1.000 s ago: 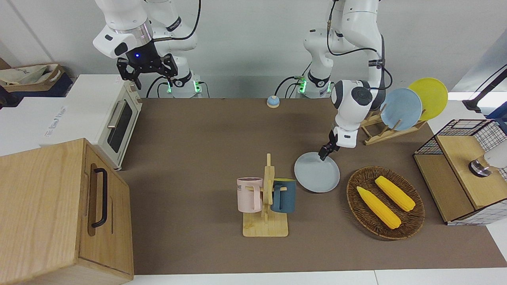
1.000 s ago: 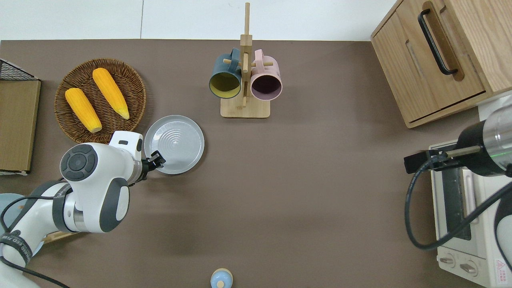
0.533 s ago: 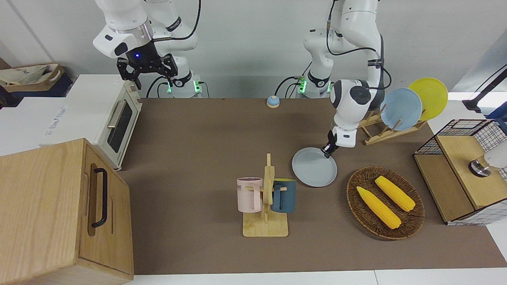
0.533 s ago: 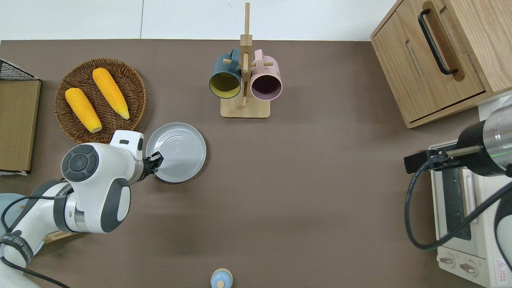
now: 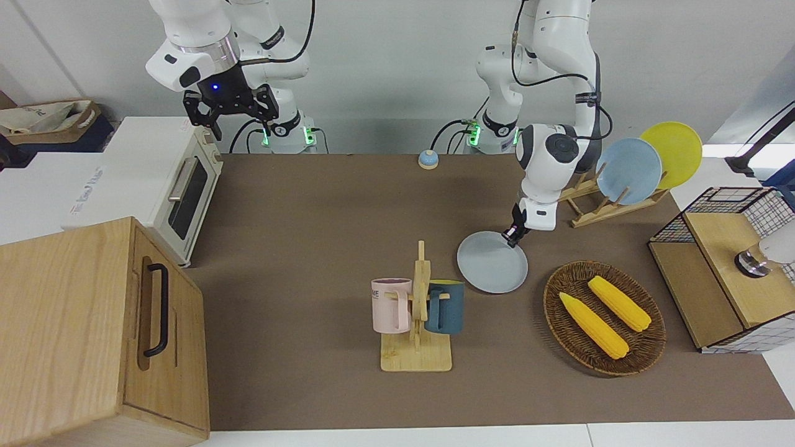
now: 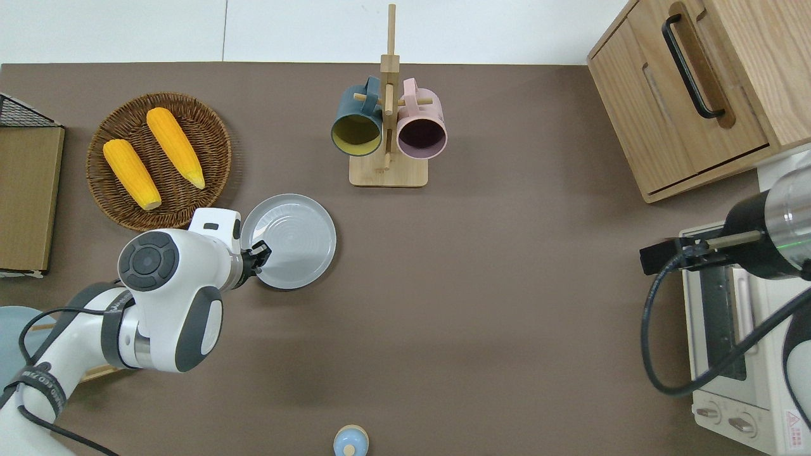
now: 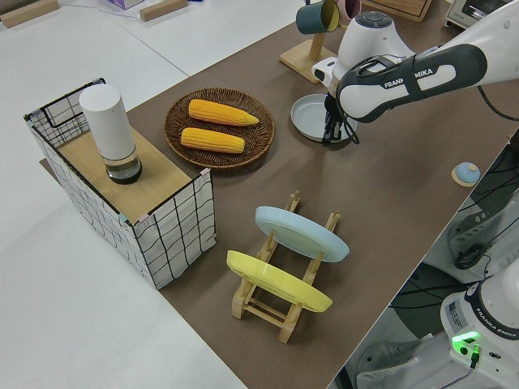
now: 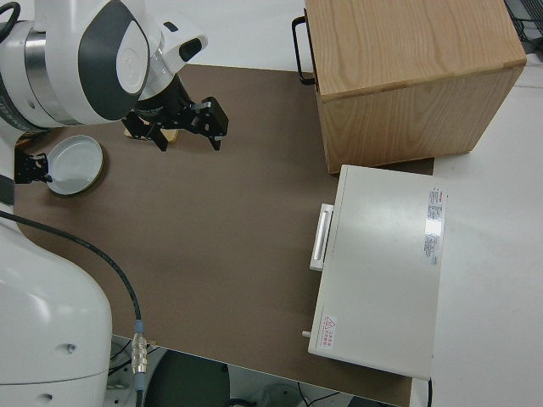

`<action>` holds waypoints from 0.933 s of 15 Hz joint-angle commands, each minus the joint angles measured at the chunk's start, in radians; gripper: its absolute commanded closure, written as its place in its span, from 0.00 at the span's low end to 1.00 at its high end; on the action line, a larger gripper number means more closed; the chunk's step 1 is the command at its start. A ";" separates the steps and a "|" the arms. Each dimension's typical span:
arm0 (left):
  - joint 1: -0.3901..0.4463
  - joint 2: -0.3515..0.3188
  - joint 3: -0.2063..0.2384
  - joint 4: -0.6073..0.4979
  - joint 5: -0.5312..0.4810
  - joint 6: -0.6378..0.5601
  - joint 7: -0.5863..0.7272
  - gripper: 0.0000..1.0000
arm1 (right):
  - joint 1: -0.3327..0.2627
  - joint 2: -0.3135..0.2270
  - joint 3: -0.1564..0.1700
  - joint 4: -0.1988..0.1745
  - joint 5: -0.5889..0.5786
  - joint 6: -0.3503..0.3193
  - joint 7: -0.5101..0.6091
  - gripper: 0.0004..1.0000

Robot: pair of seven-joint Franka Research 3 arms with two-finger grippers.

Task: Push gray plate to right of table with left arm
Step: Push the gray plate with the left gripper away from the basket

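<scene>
The white left arm (image 6: 165, 297) reaches down, its small black jaws (image 6: 258, 254) at the rim of the round pale gray plate (image 6: 294, 240); they are closed on it. The plate lies flat on the brown bench (image 6: 475, 304), between a woven wicker basket (image 6: 218, 158) holding two yellow corn cobs (image 6: 174, 145) and a wooden mug stand (image 6: 388, 171). The right arm is parked.
</scene>
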 commanded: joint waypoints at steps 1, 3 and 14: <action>-0.035 0.006 -0.040 -0.019 0.025 0.012 -0.122 1.00 | -0.020 -0.006 0.013 0.004 0.010 -0.012 0.001 0.02; -0.073 0.008 -0.042 -0.019 0.025 0.012 -0.174 1.00 | -0.020 -0.006 0.015 0.004 0.010 -0.012 0.000 0.02; -0.334 0.018 -0.042 0.018 0.039 0.010 -0.505 1.00 | -0.020 -0.006 0.013 0.004 0.010 -0.012 0.000 0.02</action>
